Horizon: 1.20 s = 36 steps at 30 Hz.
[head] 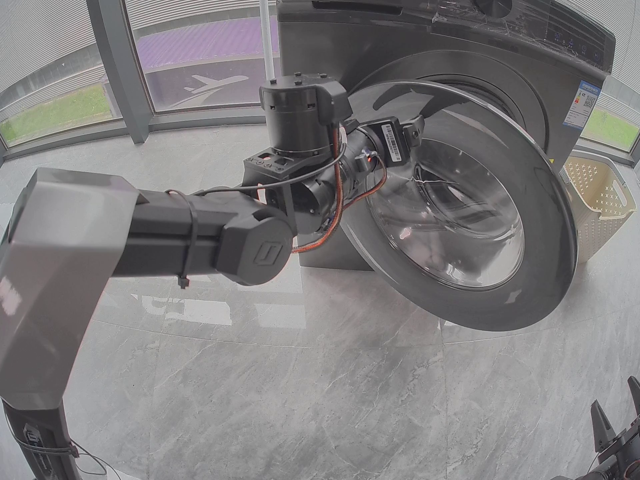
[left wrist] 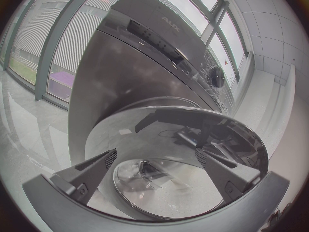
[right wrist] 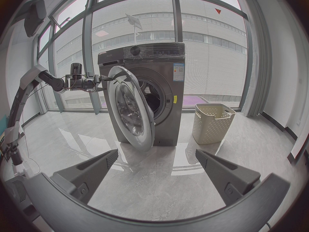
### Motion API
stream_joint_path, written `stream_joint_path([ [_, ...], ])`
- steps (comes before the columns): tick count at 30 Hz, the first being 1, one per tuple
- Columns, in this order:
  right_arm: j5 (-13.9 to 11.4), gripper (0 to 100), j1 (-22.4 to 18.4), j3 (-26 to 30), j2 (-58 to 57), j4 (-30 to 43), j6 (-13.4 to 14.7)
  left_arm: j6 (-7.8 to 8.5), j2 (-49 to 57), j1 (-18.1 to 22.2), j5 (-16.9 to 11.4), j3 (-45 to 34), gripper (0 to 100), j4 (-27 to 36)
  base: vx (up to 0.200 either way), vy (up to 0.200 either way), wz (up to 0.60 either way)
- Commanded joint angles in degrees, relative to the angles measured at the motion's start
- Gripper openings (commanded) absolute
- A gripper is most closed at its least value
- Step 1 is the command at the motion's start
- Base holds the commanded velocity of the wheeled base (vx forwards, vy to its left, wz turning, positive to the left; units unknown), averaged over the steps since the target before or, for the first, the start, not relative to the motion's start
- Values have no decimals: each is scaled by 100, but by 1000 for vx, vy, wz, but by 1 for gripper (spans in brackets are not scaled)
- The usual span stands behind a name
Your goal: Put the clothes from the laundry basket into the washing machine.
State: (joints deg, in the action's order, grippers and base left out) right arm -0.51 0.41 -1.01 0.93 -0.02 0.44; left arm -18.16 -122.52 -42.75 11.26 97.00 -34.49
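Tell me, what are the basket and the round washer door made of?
The laundry basket: likely cream plastic, matte, with rows of small holes. The door: glossy dark rim, plastic or metal, around a clear domed window, probably glass, showing reflections.

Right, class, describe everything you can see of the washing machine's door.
The door is round, with a broad dark grey glossy rim around a clear, bulging glass window. It stands swung well open from the front of the grey washing machine, upright above the floor. The left gripper, fingers open, sits at its upper edge; whether it touches cannot be told.
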Motion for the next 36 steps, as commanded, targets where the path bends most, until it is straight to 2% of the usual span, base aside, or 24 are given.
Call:
stream_joint_path([
  [1, -2, 100, 2, 92, -93, -6, 0, -29, -167, 100, 174, 311, 100, -23, 0, 0, 0],
  [8, -2, 100, 2, 92, -93, -6, 0, -73, -141, 162, 245, 232, 100, -32, 0, 0, 0],
  [10, -2, 100, 2, 92, -93, -6, 0, -100, 167, 109, 245, -234, 100, -32, 0, 0, 0],
  [12, -2, 100, 2, 92, -93, -6, 0, -91, 588, 39, 218, -814, 100, -14, 0, 0, 0],
  [19, -2, 100, 2, 92, -93, 2, 0, 59, 2601, -242, -116, -4005, 100, -111, 0, 0, 0],
  [20, -2, 100, 2, 101, -93, 2, 0, 146, 2970, -260, -133, -4515, 100, -120, 0, 0, 0],
  [21, -2, 100, 2, 92, -93, 2, 0, 164, 3058, -269, -133, -4638, 100, -120, 0, 0, 0],
  [22, -10, 100, 2, 92, -93, 2, 0, 296, 3542, -313, -142, -5288, 100, -137, 0, 0, 0],
  [25, -10, 100, -6, 92, -93, 2, -9, 630, 4394, -286, -168, -6307, 100, -155, 0, 0, 0],
  [27, -10, 100, -6, 92, -93, 2, -9, 735, 5001, -234, -221, -6984, 100, -172, 0, 0, 0],
  [30, -10, 100, 2, 92, -93, -6, 0, 788, 5862, -102, -186, -7793, 100, -164, 0, 0, 0],
  [31, -10, 100, 2, 92, -93, -6, 0, 788, 5862, -102, -186, -7793, 100, -164, 0, 0, 0],
  [32, -10, 100, 2, 92, -93, -6, 0, 867, 6240, 56, -177, -8074, 100, -164, 0, 0, 0],
  [33, -10, 100, 2, 92, -93, -6, 0, 1113, 6811, 382, -230, -8408, 100, -155, 0, 0, 0],
  [34, -10, 100, 2, 92, -93, -6, 0, 1245, 7048, 575, -256, -8575, 100, -111, 0, 0, 0],
  [36, -10, 100, 2, 92, -93, -6, 0, 1307, 7391, 900, -335, -8988, 100, -164, 0, 0, 0],
])
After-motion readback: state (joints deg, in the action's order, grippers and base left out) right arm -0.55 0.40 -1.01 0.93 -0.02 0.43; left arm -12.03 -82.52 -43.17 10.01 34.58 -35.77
